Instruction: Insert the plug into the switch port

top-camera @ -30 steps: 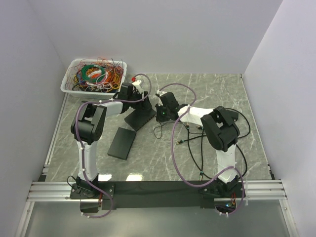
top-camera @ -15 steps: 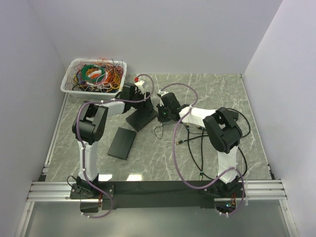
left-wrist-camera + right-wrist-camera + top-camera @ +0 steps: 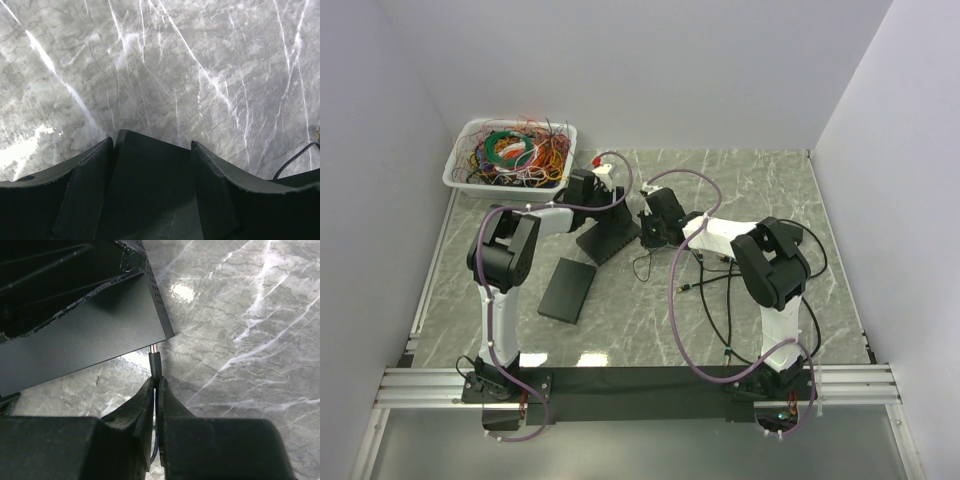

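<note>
The switch (image 3: 607,238) is a flat black box, gripped at its far end by my left gripper (image 3: 592,196). In the left wrist view the gripper (image 3: 151,146) has both fingers pressed against the sides of the switch (image 3: 150,190). My right gripper (image 3: 650,222) is just right of the switch. In the right wrist view it (image 3: 156,382) is shut on the black plug (image 3: 155,364). The plug's metal tip meets the edge of the switch (image 3: 95,332) near its corner. How deep the tip sits is hidden.
A second flat black box (image 3: 567,289) lies in front of the switch. A white bin (image 3: 460,170) of tangled coloured wires stands at the back left. Black cables (image 3: 715,290) trail over the marble table near the right arm.
My right gripper has moved a little right with the plug, still at the switch's side. My left gripper has shifted slightly right, still holding the switch.
</note>
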Action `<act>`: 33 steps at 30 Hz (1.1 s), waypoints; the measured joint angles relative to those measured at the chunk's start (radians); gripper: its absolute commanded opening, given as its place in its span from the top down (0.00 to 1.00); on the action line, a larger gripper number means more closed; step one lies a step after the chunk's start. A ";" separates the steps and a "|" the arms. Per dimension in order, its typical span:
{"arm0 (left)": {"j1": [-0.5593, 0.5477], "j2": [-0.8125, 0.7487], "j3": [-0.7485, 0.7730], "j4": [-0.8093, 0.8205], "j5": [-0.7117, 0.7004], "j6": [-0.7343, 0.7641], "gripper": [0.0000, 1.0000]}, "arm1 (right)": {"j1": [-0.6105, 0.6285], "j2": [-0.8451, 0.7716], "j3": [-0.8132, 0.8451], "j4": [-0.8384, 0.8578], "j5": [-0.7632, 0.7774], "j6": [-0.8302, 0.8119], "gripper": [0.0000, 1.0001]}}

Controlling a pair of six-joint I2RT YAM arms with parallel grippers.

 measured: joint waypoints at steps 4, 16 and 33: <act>0.000 0.000 -0.036 0.076 0.013 -0.005 0.33 | 0.000 0.000 -0.001 -0.002 0.010 0.006 1.00; -0.015 0.002 -0.097 0.204 0.042 0.002 0.33 | 0.000 0.002 0.011 -0.048 0.043 -0.033 1.00; -0.023 0.017 -0.124 0.286 0.124 0.050 0.33 | 0.000 0.002 0.066 -0.153 0.089 -0.203 1.00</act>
